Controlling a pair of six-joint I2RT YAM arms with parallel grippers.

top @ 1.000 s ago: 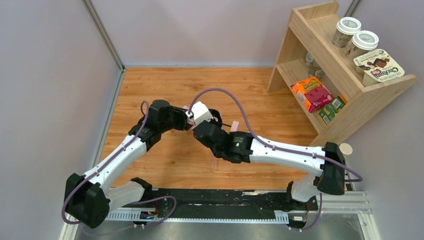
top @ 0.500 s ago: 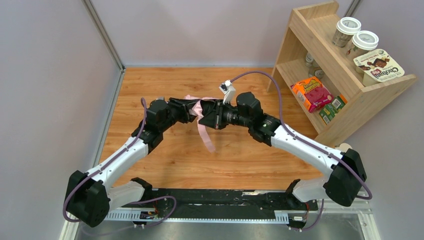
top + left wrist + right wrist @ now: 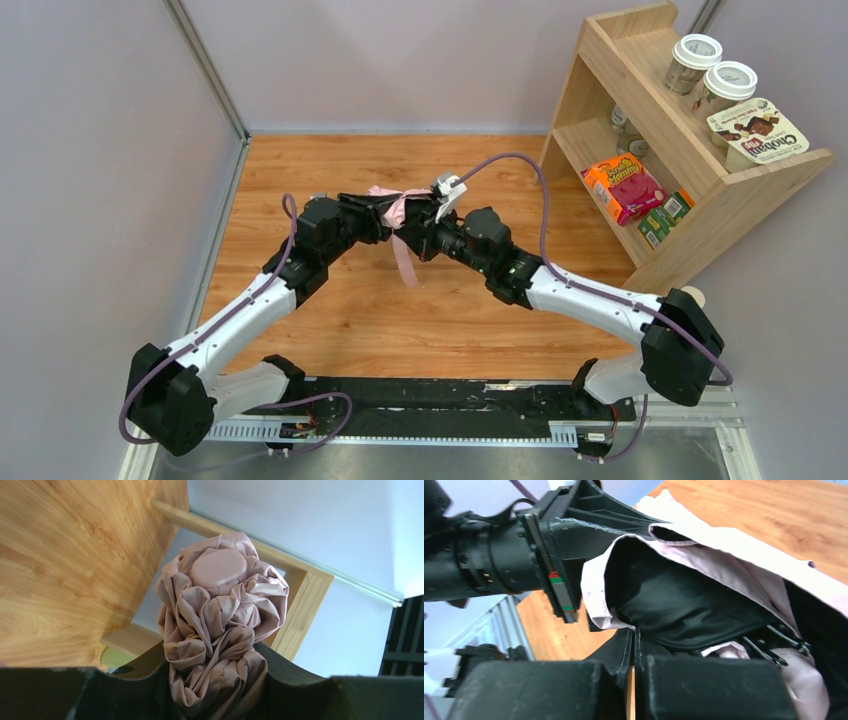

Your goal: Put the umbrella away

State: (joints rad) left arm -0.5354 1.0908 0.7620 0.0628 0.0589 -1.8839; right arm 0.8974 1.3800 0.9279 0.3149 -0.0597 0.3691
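The pale pink umbrella [image 3: 388, 208] hangs in the air over the wooden floor, folded and bunched. My left gripper [image 3: 372, 220] is shut on its crumpled fabric; in the left wrist view the umbrella [image 3: 220, 610] rises from between the dark jaws of the left gripper [image 3: 215, 672], its round pink cap on top. The pink strap [image 3: 403, 262] dangles loose below. My right gripper [image 3: 420, 234] comes from the right, shut, pads together. In the right wrist view the right gripper [image 3: 635, 640] has its tips at the rim of the umbrella's dark lining [image 3: 684, 605]; no fabric shows between the pads.
A wooden shelf [image 3: 700, 205] stands at the right with an orange snack box [image 3: 624, 187], small green packs and lidded jars [image 3: 697, 55]. Grey walls close off the left and back. Part of the shelf frame [image 3: 300, 610] shows behind the umbrella.
My right gripper shifted only a little beside the umbrella, wrist turned toward it. The strap swung left and hangs shorter. The left arm kept its hold.
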